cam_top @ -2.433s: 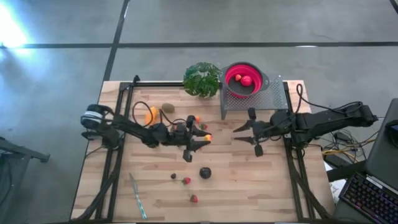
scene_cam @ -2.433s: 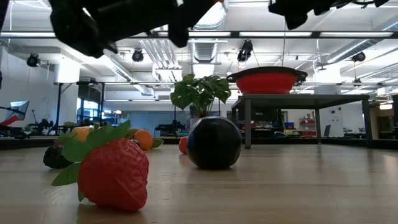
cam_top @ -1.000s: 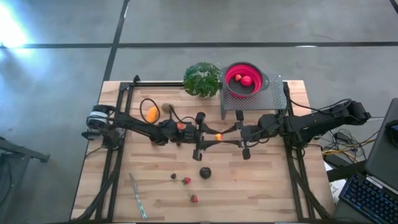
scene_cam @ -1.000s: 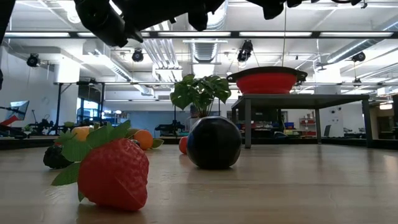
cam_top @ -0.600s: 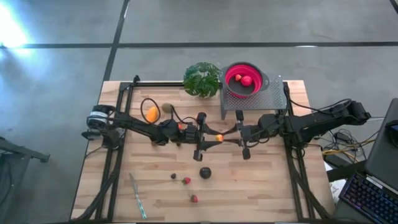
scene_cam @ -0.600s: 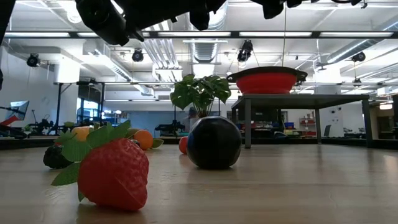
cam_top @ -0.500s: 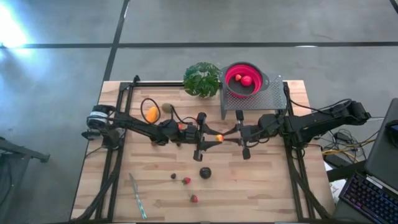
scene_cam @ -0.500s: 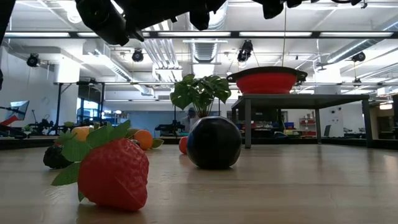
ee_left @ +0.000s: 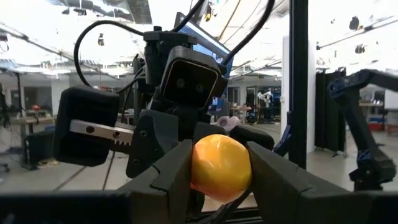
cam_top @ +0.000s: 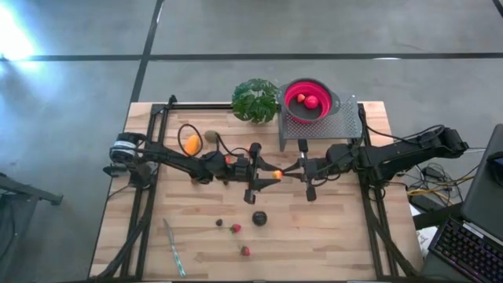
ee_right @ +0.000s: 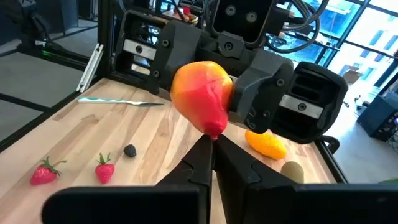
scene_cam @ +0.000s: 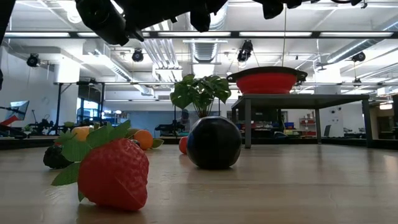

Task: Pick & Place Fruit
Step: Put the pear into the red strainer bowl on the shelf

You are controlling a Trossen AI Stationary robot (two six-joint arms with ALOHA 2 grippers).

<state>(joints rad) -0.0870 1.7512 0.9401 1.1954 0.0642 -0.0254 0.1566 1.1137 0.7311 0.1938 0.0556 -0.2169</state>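
A small yellow-orange fruit [cam_top: 277,174] is held above the middle of the table [cam_top: 346,244], pinched between the fingers of the left gripper [ee_left: 219,169]. Its reddish tip is met by the right gripper [ee_right: 210,148], whose fingers are pressed together against it; whether the tip is truly clamped cannot quite be made out. The two grippers meet end to end, the left arm reaching in from nine o'clock and the right from three o'clock.

Around it, a dark ball [cam_top: 259,218] lies toward six o'clock, with two strawberries [cam_top: 236,229] and a small dark berry [cam_top: 219,222] beside it. An orange piece [cam_top: 192,144] and a kiwi [cam_top: 211,137] lie toward ten o'clock. A red bowl [cam_top: 307,112] holding red fruit is seen at one o'clock on a mesh stand [cam_top: 344,122], next to a leafy plant [cam_top: 255,100].
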